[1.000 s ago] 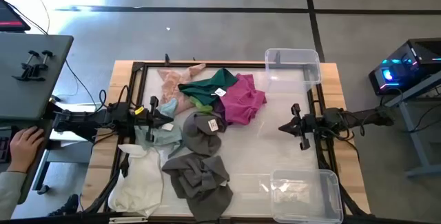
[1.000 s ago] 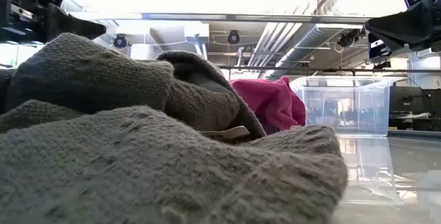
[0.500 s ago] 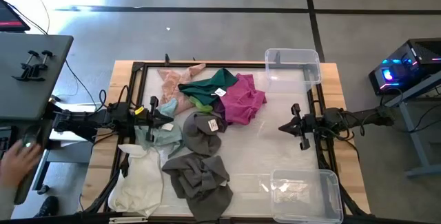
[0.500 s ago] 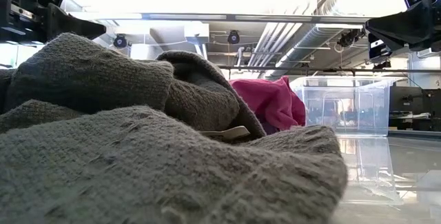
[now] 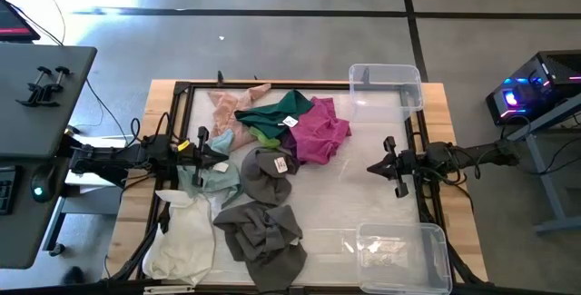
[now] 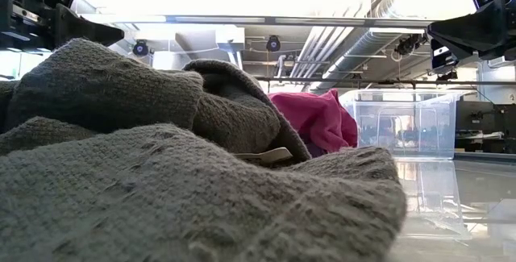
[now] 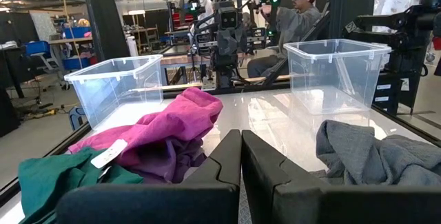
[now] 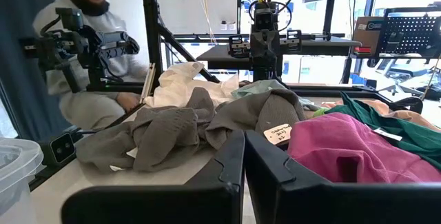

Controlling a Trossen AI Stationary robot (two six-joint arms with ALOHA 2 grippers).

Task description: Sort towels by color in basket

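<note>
The towels [image 5: 263, 177] lay heaped on the left half of the table [image 5: 436, 100] (none in either bin). The left gripper [image 5: 211, 143] hung over the heap's left edge, fingers pressed together and empty; the right gripper [image 5: 379, 165] waited opposite, likewise closed on nothing.

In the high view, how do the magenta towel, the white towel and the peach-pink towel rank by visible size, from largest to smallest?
1. White towel: largest as seen.
2. Magenta towel: clearly smaller than the white one.
3. Peach-pink towel: smallest, though the dark green towel covers part of it.
</note>
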